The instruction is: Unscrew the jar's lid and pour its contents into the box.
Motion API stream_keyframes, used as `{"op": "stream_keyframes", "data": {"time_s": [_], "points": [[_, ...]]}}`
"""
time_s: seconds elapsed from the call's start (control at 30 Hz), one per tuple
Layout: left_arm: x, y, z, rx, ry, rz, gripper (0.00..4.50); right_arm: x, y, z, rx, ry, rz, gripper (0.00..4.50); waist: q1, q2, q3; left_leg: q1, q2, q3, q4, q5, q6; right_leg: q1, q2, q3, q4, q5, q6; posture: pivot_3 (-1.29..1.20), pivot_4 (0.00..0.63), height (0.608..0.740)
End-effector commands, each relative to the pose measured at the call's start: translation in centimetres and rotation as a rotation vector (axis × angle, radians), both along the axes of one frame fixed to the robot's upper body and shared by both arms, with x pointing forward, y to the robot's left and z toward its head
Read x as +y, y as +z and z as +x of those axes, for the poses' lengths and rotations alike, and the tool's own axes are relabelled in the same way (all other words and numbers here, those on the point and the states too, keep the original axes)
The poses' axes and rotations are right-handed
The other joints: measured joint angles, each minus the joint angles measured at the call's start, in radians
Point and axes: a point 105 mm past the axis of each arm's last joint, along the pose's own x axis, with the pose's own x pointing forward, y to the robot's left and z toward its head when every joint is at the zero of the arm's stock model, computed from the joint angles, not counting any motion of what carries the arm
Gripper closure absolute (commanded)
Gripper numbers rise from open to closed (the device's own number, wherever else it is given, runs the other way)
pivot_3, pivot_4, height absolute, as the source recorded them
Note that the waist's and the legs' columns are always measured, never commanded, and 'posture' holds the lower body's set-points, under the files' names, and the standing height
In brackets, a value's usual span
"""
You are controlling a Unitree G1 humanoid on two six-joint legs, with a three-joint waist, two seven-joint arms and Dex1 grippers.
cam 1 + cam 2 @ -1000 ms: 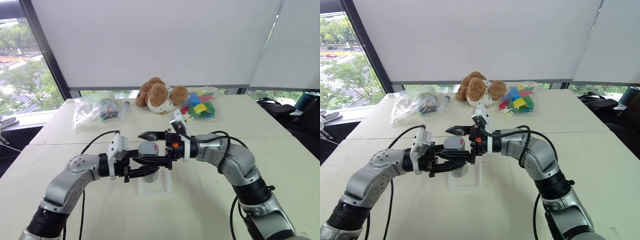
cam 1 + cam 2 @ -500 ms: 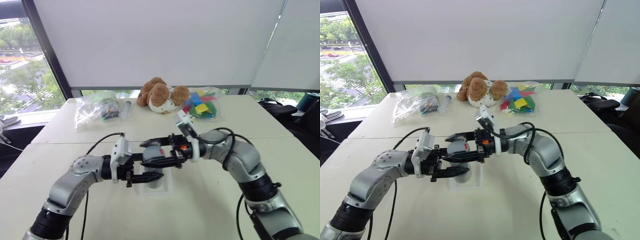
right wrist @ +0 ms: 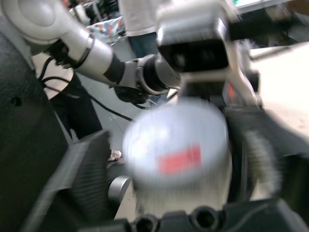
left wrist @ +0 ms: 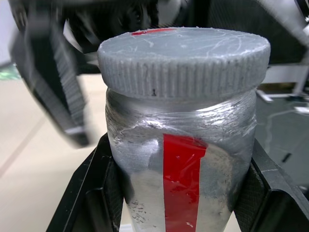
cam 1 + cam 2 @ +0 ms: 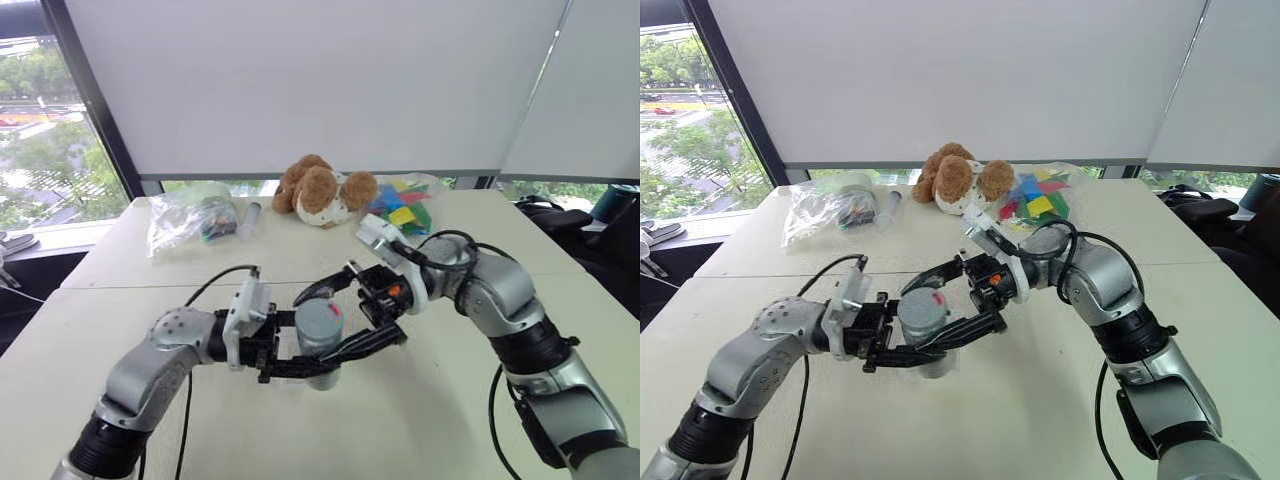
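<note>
Centre frame: left gripper (image 5: 300, 358) still clamps the jar (image 5: 318, 338); right gripper (image 5: 340, 315) has just reopened, jaws wide around the lid (image 4: 183, 55), still on — likely regripping between unscrewing turns.

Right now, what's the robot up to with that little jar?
The left gripper is shut on the jar, holding it upright above the table. The right gripper reaches in from the other side, its fingers spread open on either side of the lid without gripping it. The lid is on the jar, so nothing has been poured yet. A stuffed toy and clear bags lie at the table's far end.
</note>
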Motion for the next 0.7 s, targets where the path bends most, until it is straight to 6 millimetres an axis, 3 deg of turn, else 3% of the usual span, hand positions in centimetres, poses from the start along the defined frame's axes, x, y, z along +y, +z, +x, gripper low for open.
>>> {"op": "stream_keyframes", "data": {"time_s": [0.03, 0.23, 0.4, 0.7], "points": [[1.1, 0.8, 0.2, -0.033, 0.065, -0.015, 2.3, -1.2, 1.9, 0.9, -0.079, -0.102, 0.113, 0.05, 0.0, 0.0, 0.0, 0.0, 0.0, 0.0, 0.0, 0.0, 0.0, 0.0, 0.0, 0.0, 0.0, 0.0, 0.0, 0.0, 0.15, 0.74], [2.3, 0.1, 2.0, -0.01, 0.203, -0.022, 2.3, -2.2, 1.9, 1.8, -0.106, -0.246, 0.182, 0.05, 0.001, 0.0, 0.0, 0.0, 0.0, 0.0, 0.0, 0.0, 0.0, 0.0, 0.0, 0.0, 0.0, 0.0, 0.0, 0.0, 0.15, 0.74], [2.1, 0.1, 3.2, -0.042, 0.268, -0.041, 2.3, -0.5, 0.9, 1.0, -0.117, -0.276, 0.205, 0.05, -0.002, 0.0, 0.0, 0.0, 0.0, 0.0, 0.0, 0.0, 0.0, 0.0, 0.0, 0.0, 0.0, 0.0, 0.0, 0.0, 0.15, 0.74], [1.2, -0.2, 3.0, -0.025, 0.244, -0.036, 2.3, 2.1, 1.6, 3.0, -0.178, -0.391, 0.224, 0.05, 0.001, 0.0, 0.0, 0.0, 0.0, 0.0, 0.0, 0.0, 0.0, -0.001, 0.0, 0.0, 0.0, 0.0, 0.0, 0.0, 0.15, 0.74]]}}
